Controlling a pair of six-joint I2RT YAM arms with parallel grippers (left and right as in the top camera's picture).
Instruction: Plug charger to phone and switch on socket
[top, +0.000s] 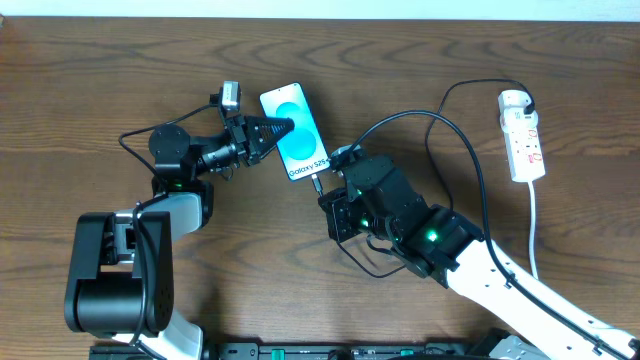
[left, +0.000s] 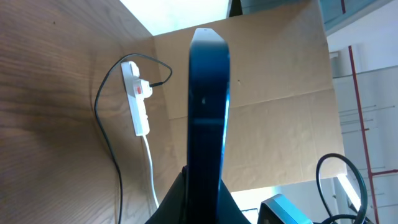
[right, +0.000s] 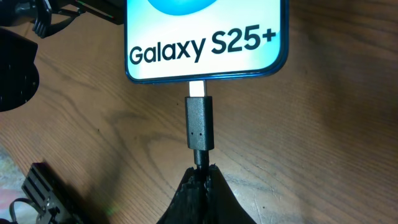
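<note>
Has the phone (top: 296, 134) just left and far of the table's middle: slim, black-framed, glossy screen up in cyan and white, "Galaxy S25+" printed along the near end. Grips it at the left long edge with the left gripper (top: 286, 128), black tapered fingers clenched on the thin slab. Shows edge-on from that wrist as a dark blue blade. Is lifted well clear of the wood. Meets the near short end with the charger (right: 200, 127): matte black rectangular plug, short silver tip at the port, depth of seating unclear. Pinches the thin cable just behind that plug with the right gripper (right: 202, 171), rough black fingertips shut tight on it. Runs the black cable off to the right in loose arcs to the socket (top: 524, 135), far right and well apart from the phone: white, elongated, round-ended plastic, red marks on its face, white cord (top: 536, 225) leading toward the near edge. Sets all over a table (top: 100, 80) of dark brown, matte wood grain.
</note>
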